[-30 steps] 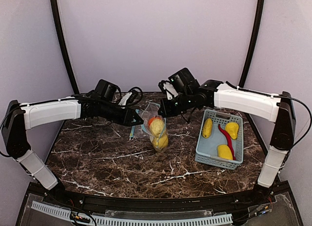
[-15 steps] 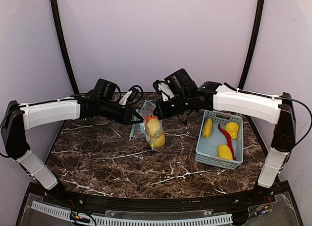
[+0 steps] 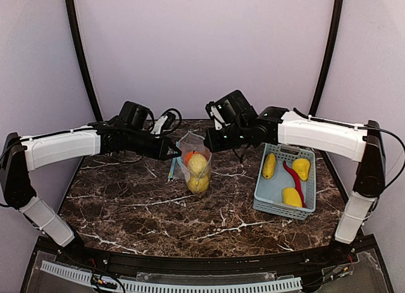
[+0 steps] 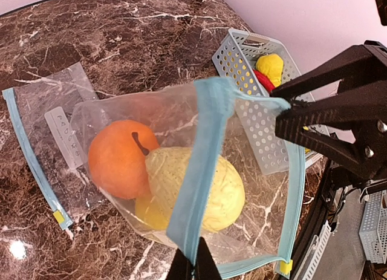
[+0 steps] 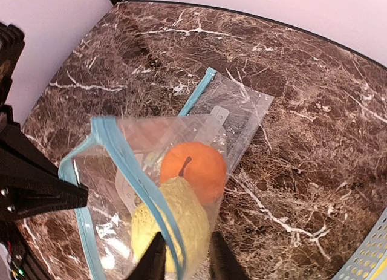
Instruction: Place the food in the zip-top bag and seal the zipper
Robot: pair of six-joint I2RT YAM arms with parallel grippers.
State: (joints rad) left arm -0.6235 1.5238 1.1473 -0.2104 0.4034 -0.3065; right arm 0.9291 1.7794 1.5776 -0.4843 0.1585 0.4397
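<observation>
Left end effector [image 4: 193, 263] is pinching shut on the blue zipper strip of the zip-top bag [image 3: 190, 144], holding its mouth up above the counter [image 3: 126, 204]. Right end effector [image 5: 186, 262] is straddling the opposite rim, jaws slightly parted. Inside, an orange [image 4: 118, 159] and a yellow fruit [image 4: 205, 183] are sitting. Other yellow pieces [image 3: 301, 168] and the chili [image 3: 294, 179] are lying in the basket [image 3: 269, 203]. Film is looking thin, floppy and slick, likely sagging under load. Best hold: the stiffer zipper band.
</observation>
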